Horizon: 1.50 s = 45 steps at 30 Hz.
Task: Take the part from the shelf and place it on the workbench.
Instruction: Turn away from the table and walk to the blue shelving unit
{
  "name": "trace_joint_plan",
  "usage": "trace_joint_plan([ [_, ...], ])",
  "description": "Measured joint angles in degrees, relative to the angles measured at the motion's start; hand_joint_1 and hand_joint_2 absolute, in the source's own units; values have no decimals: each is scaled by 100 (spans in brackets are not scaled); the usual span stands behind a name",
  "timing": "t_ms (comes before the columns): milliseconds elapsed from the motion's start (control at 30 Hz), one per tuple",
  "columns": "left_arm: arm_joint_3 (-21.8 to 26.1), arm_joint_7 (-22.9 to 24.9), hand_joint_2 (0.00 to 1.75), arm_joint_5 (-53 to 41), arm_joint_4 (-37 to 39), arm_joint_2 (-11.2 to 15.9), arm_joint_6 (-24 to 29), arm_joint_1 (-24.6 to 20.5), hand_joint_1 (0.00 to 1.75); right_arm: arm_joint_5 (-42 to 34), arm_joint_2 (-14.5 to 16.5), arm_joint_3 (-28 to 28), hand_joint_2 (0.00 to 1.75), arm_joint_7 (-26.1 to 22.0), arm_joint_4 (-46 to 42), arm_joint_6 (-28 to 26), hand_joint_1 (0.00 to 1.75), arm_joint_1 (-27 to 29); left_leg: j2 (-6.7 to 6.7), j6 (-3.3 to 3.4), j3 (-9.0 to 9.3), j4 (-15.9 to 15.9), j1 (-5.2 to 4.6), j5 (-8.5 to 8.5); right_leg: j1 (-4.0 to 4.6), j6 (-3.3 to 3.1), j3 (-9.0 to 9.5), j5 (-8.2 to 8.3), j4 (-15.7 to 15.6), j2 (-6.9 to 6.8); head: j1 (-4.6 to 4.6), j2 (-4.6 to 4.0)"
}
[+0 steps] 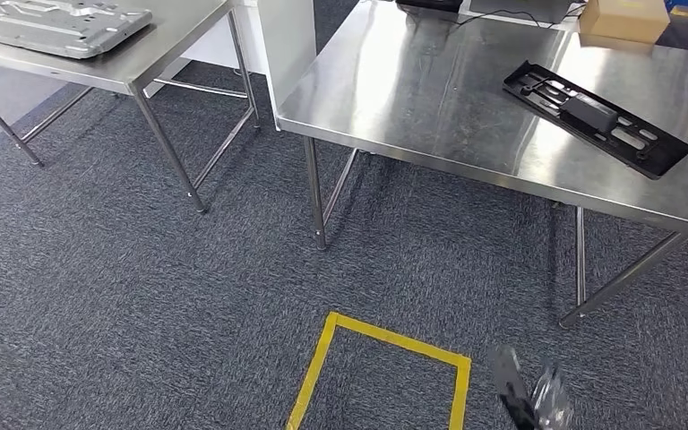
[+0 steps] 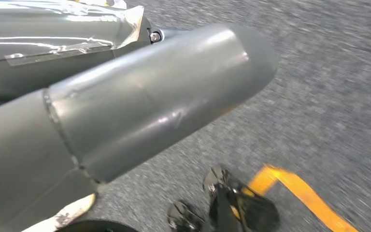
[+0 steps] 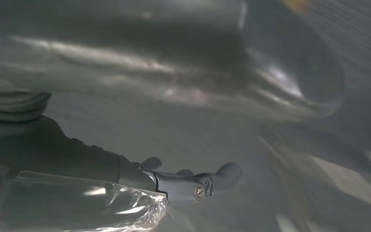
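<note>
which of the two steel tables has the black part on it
The nearer, larger steel table on the right carries the flat black part beside a cardboard box. The other table, at the upper left, holds a grey metal panel instead.

**Count of things in view**

Two steel tables stand on the carpet: one tabletop [image 1: 448, 98] near the middle and right, a second tabletop [image 1: 157, 45] at the left. One black part [image 1: 596, 116] lies on the first. One grey metal panel [image 1: 54, 25] lies on the second. One cardboard box [image 1: 625, 18] sits at the far edge. One yellow tape square [image 1: 385, 358] marks the floor. One robot hand [image 1: 530, 399] shows, blurred.
</note>
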Motion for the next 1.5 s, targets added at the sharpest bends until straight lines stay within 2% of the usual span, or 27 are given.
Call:
trace_joint_plan([
  [67,-46,186,0,-138,2,10,-1,1,0,76,2,-2,0,888,434,707,0,259,229,-26,-300,738,-6,-421,41,-25,-17,-2,3,-162,-13,0],
  [100,-72,316,0,-201,4,18,-35,2,0,69,23,-7,0,1255,606,1059,0,381,270,-35,-387,990,-6,-528,56,-27,-24,-5,5,-248,-9,0],
  [133,-95,477,0,-279,10,24,-96,7,0,68,50,-15,0,1504,742,1366,0,486,296,-35,-374,1045,-6,-529,67,-30,-32,-8,7,-328,-12,0],
  [200,-184,917,0,-602,22,35,-345,24,0,108,130,-28,0,1689,922,1805,0,610,383,0,-15,520,-12,-277,80,-31,-36,-14,7,-445,-14,0],
  [267,-467,1511,0,-1212,28,35,-710,30,0,189,206,-16,0,1570,1043,2012,0,641,627,77,437,-234,-47,-66,117,-14,-29,-28,11,-528,-11,0],
  [333,-873,1974,0,-1762,28,1,-944,24,0,194,253,-3,0,1490,1154,2184,0,637,738,138,591,-523,-93,-36,153,30,-17,-43,12,-610,-6,0],
  [400,-1186,2087,0,-1984,30,-52,-1022,24,0,118,278,-16,0,1534,1218,2392,0,641,595,191,585,-551,-101,5,168,93,-9,-60,12,-703,-9,0],
  [467,-1375,1953,87,-2021,31,-87,-1046,28,0,153,291,-26,0,1600,1255,2507,0,646,462,270,581,-603,-72,67,152,130,-76,-199,189,-523,0,0],
  [533,-1475,1649,175,-1941,30,-116,-1004,26,0,329,281,4,0,1596,1298,2535,0,659,326,329,549,-625,-52,123,109,111,-356,-535,827,-158,12,0],
  [600,-1504,1399,87,-1798,30,-156,-908,20,0,478,257,62,0,1508,1342,2591,0,691,147,342,505,-621,-50,162,86,124,-694,-812,1566,2,15,0],
  [633,-1505,1365,44,-1749,31,-174,-846,21,0,517,249,92,0,1453,1359,2644,0,703,53,334,491,-618,-49,176,80,162,-745,-824,1690,23,17,0],
  [667,-1505,1387,0,-1717,32,-192,-781,28,0,532,244,118,0,1401,1372,2713,0,707,-35,320,484,-616,-48,190,71,217,-678,-738,1572,39,17,0],
  [733,-1503,1554,0,-1686,33,-226,-661,38,0,521,243,146,0,1340,1389,2858,0,697,-194,282,478,-613,-45,217,26,318,-282,-413,786,196,19,0],
  [767,-1502,1688,0,-1672,33,-242,-608,38,0,516,245,152,0,1333,1398,2904,0,689,-265,256,475,-605,-56,229,16,327,-102,-274,394,322,17,0],
  [833,-1497,2011,0,-1648,33,-262,-539,37,0,518,251,161,0,1372,1418,2943,0,677,-379,191,453,-601,-70,255,22,262,63,-144,-4,480,8,0],
  [900,-1494,2234,0,-1629,33,-267,-567,53,0,509,264,163,0,1429,1430,3002,0,671,-482,116,418,-609,-61,287,33,148,64,-108,-27,369,0,0],
  [967,-1493,2309,0,-1621,33,-268,-636,70,0,483,278,161,0,1451,1433,3078,0,665,-307,69,314,-452,-57,180,8,42,91,-56,-56,221,-9,0],
  [1033,-1493,2328,87,-1619,34,-268,-679,73,0,461,290,160,0,1451,1438,3127,0,676,72,38,42,132,-57,-196,14,-33,93,-26,-70,54,-35,0],
  [1100,-1492,2336,175,-1607,34,-267,-717,71,0,446,298,158,0,1448,1451,3168,0,704,246,-6,-285,878,-33,-556,40,-55,70,-27,-66,-135,-48,0],
  [1133,-1491,2346,175,-1592,35,-267,-741,73,0,442,298,158,0,1442,1456,3192,0,712,273,-23,-357,1071,-18,-608,45,-56,55,-28,-64,-226,-46,0],
  [1167,-1488,2370,175,-1573,35,-266,-776,77,0,437,299,157,0,1426,1459,3216,0,713,299,-35,-312,1036,-3,-552,47,-55,43,-30,-62,-309,-49,0],
  [1200,-1485,2410,175,-1557,34,-265,-808,79,0,436,302,157,0,1404,1459,3238,0,708,341,-41,-148,777,11,-415,45,-49,36,-35,-61,-380,-49,0],
  [1300,-1485,2624,175,-1636,33,-269,-798,61,0,424,309,157,0,1321,1459,3296,0,694,688,-10,537,-332,9,-61,92,20,68,-87,-39,-555,-36,0],
  [1333,-1491,2693,175,-1699,33,-271,-777,54,0,410,309,156,0,1303,1459,3309,0,692,754,18,635,-496,-9,-39,115,57,85,-103,-34,-608,-23,0],
  [1400,-1510,2772,175,-1829,33,-270,-789,50,0,374,312,149,0,1300,1458,3295,0,683,653,96,632,-547,-51,-30,128,126,127,-110,-47,-719,3,0],
  [1433,-1527,2787,175,-1894,33,-268,-828,53,0,379,316,145,0,1308,1456,3272,0,676,587,141,633,-574,-56,-5,113,161,134,-129,-31,-678,0,0],
  [1500,-1587,2794,175,-2035,32,-257,-935,52,0,464,325,149,0,1330,1456,3222,0,676,457,235,630,-637,-38,63,80,175,24,-308,232,-385,11,0],
])
